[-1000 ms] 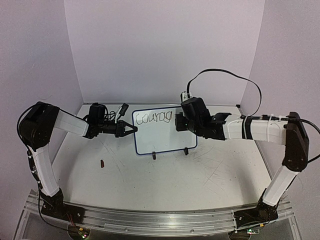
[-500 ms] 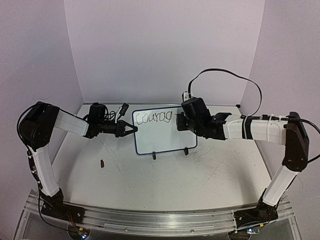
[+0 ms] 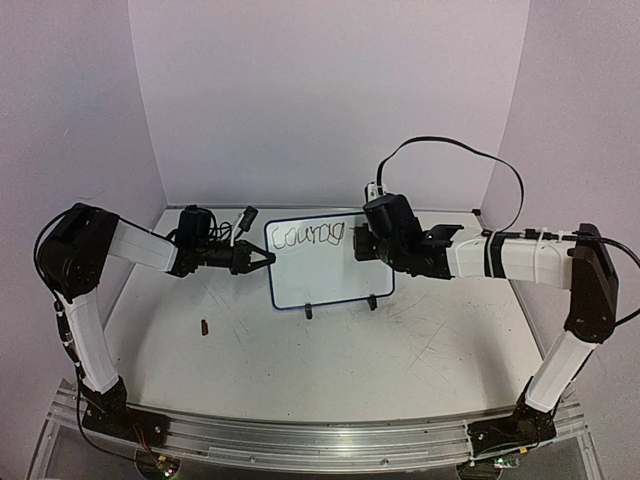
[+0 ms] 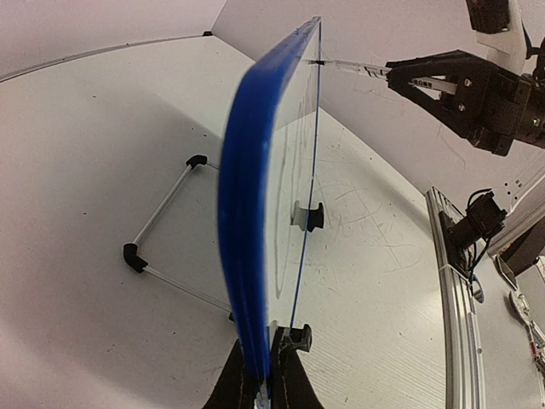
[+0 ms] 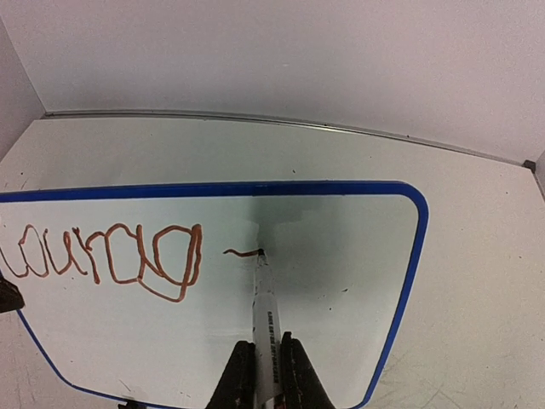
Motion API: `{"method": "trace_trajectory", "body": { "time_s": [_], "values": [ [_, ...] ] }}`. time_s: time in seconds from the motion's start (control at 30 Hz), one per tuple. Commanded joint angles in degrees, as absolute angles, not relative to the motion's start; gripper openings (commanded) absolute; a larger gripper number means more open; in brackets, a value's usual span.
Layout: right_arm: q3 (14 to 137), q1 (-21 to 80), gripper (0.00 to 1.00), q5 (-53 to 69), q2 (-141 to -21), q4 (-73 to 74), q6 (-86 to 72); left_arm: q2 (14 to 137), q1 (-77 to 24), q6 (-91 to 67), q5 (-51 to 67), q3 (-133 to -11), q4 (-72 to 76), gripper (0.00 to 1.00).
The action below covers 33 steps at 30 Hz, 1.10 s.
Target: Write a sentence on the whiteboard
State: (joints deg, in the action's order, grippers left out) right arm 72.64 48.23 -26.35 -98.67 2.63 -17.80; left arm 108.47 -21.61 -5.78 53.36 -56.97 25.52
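Observation:
The whiteboard [image 3: 335, 270] stands upright on the table, white with a blue frame [image 5: 415, 239]. In the left wrist view I see it edge-on [image 4: 251, 196]. My left gripper [image 3: 266, 259] [image 4: 267, 358] is shut on its left edge. My right gripper [image 3: 358, 244] [image 5: 264, 349] is shut on a white marker [image 5: 266, 311], whose tip touches the board's face. The sentence [image 3: 308, 236] reads "Courag" in loopy strokes [image 5: 111, 256] along the top. A short fresh stroke [image 5: 241, 251] ends at the marker's tip.
Two black clip feet [image 3: 309, 311] [image 3: 372, 302] hold the board's lower edge. A thin wire stand [image 4: 162, 213] lies behind the board. A small brown piece [image 3: 205, 326] lies on the table at the front left. Lilac walls close in the back and sides.

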Motion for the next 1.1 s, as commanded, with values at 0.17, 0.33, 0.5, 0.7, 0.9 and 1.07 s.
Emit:
{"method": "trace_trajectory", "body": {
  "time_s": [0.17,0.33,0.5,0.7,0.9,1.07],
  "values": [
    [76.46,47.48,0.00,-26.18,-99.90,0.99,-16.55,107.77,-21.19,-2.40,45.79,-58.13,23.55,0.00],
    [76.68,47.46,0.00,-24.80,-100.78,0.97,-16.81,107.74,-21.19,-2.38,45.79,-58.15,23.55,0.00],
    [76.49,47.47,0.00,-23.50,-101.13,0.97,-17.43,107.75,-21.19,-2.36,45.81,-58.12,23.47,0.00],
    [76.20,47.53,0.00,-22.42,-101.27,0.97,-17.99,107.75,-21.26,-2.36,45.81,-58.15,23.47,0.00],
    [75.31,47.51,0.00,-21.24,-101.07,1.05,-18.75,107.75,-21.23,-2.33,45.76,-58.16,23.47,0.00],
    [74.33,47.55,0.00,-20.76,-100.66,1.32,-19.33,107.74,-21.18,-2.31,45.78,-58.15,23.38,0.00]
  ]
}}
